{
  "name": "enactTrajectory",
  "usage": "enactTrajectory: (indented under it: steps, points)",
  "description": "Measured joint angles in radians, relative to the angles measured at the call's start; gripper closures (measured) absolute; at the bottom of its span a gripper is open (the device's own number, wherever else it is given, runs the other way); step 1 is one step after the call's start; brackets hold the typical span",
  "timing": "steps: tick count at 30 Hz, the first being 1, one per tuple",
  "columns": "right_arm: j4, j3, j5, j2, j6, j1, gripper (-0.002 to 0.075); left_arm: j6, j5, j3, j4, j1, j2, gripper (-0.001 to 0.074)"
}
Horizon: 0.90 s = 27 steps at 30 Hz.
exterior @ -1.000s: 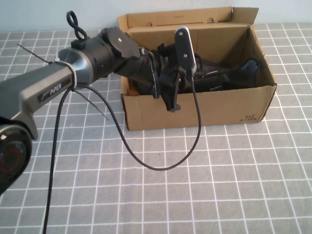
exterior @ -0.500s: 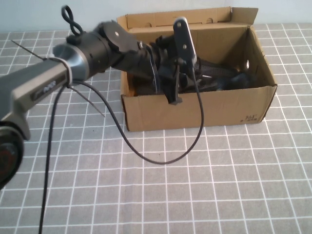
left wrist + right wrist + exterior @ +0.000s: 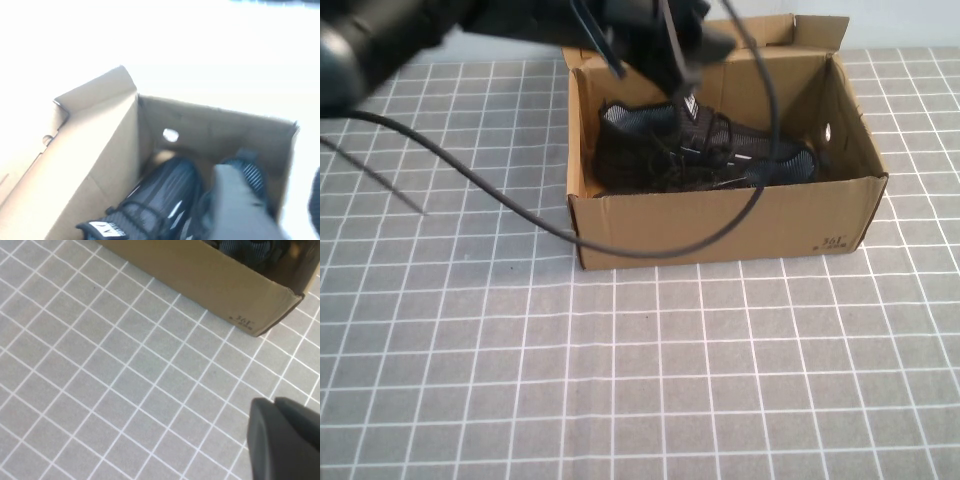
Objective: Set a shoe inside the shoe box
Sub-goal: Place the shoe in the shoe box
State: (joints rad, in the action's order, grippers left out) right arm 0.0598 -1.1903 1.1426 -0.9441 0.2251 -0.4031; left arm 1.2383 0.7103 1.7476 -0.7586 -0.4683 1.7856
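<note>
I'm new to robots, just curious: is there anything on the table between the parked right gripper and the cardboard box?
No. The right wrist view shows only bare grey checked tablecloth between the shut right gripper and the shoe box.

The left claw (image 3: 670, 45) is blurred and cut off by the top edge above the shoe box (image 3: 720, 225). The right claw (image 3: 285, 440) shows only partly. The shoe's (image 3: 705, 150) sole is hidden by the box wall.

shoe (image 3: 705, 150) lies inside shoe box (image 3: 720, 225), box at far centre of table (image 3: 620, 380).
</note>
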Motion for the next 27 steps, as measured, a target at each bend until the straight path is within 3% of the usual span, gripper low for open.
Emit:
enactTrajectory:
  steps: [4,7,13,19,27]
  points:
    - [0.022,0.0,-0.002,0.02,0.0,0.0,0.0742,-0.159,0.042,0.0,0.043,0.0,-0.097,0.0627]
    - [0.034,0.007,0.008,0.069,-0.002,0.0,0.0742,-0.234,0.09,-0.002,0.114,0.0,-0.16,0.0703]
    - [0.047,0.075,0.011,0.253,-0.018,0.0,0.0742,-0.363,-0.027,-0.217,0.273,0.0,-0.383,0.0733]
    - [0.042,0.214,-0.023,0.498,-0.076,0.0,0.0742,-0.386,-0.442,-0.703,0.263,0.0,-0.739,0.0735]
    - [0.073,0.464,-0.275,0.781,-0.114,0.0,0.0742,-0.39,-0.907,-1.278,0.075,0.0,-1.183,0.0735]
